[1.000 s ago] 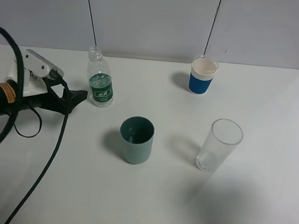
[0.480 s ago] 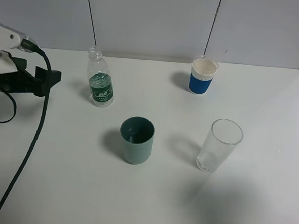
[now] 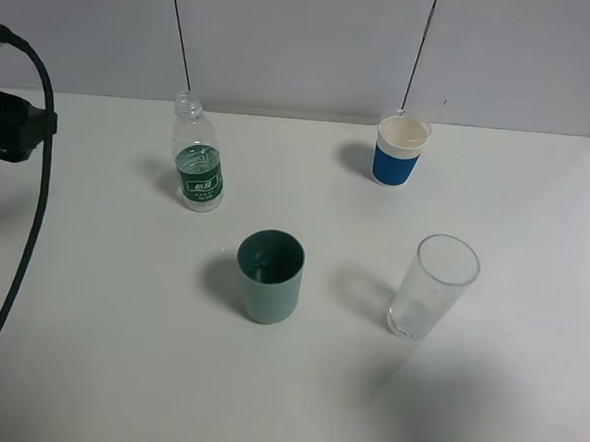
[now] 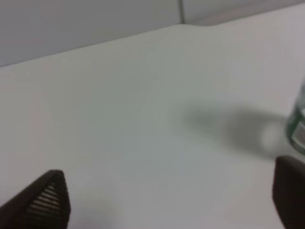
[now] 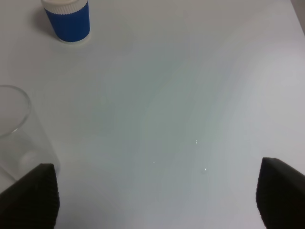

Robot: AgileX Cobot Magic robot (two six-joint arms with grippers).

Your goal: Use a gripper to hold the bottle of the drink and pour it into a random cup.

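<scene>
Left gripper [image 4: 171, 200] has withdrawn leftward, jaws apart, from the bottle [image 3: 198, 154].

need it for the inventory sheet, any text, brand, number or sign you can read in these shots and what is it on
None can be read.
Bottle of the drink: its green label carries a small white mark, too small and blurred to read.
White cup with blue sleeve: no print visible.
Teal cup: plain, no print.
Tall clear glass: no markings visible.

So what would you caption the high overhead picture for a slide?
Uncapped bottle, teal cup, blue-sleeved white cup and clear glass standing on a white table, left gripper off at the edge.
</scene>
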